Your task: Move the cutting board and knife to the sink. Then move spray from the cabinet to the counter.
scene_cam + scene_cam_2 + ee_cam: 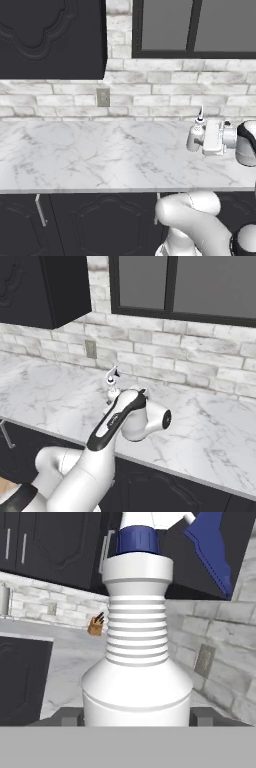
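1. The tool is gripping the spray across its lower body — in the hand view 1 dark fingertip is sitting at each side of the bottle's base, so 2 in all, both against the plastic.
2. The spray is standing upright: white ribbed neck, blue collar, blue trigger at the top. Judgement: the low grip is keeping the nozzle and trigger free and the bottle vertical, which suits setting it down on its base.
3. Location: the bottle is at the surface, toward its right end in the left base view, in front of the brick wall and below the window. Whether its base is touching the marble or hanging just above, I cannot tell.
4. Count: 1 spray, 2 wall outlets, and 1 knife block far off in the hand view.
5. Judgement — the task is reading as near its end; lowering if needed and releasing is what remains.
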Controlling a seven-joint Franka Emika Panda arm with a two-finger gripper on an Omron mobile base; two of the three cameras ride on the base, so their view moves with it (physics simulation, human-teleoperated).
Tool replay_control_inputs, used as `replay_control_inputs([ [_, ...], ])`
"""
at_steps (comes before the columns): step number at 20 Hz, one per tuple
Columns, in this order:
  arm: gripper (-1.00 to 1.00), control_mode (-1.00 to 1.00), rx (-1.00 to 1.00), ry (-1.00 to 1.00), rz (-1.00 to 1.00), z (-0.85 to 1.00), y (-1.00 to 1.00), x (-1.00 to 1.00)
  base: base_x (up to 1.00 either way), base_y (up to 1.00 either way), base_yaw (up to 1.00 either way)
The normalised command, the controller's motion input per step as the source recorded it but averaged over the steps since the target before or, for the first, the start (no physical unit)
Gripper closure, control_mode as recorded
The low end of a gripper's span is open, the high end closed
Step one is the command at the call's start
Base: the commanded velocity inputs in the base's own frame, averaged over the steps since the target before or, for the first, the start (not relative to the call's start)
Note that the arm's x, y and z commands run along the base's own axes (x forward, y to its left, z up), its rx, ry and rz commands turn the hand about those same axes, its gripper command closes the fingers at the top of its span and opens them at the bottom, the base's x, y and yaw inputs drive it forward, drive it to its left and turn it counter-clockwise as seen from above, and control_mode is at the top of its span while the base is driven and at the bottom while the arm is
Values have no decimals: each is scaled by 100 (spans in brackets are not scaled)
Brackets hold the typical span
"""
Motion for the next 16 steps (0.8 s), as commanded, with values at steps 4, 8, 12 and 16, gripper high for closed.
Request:
replay_control_inputs([
  [4, 100, -100, 0, 0, 5, -62, -19, 62, 0, 0, 0],
  [8, 100, -100, -1, 0, 5, -62, -17, 54, 0, 0, 0],
  [12, 100, -100, 0, 0, 6, -59, -14, 46, 0, 0, 0],
  [16, 100, -100, -1, 0, 6, -56, -14, 37, 0, 0, 0],
])
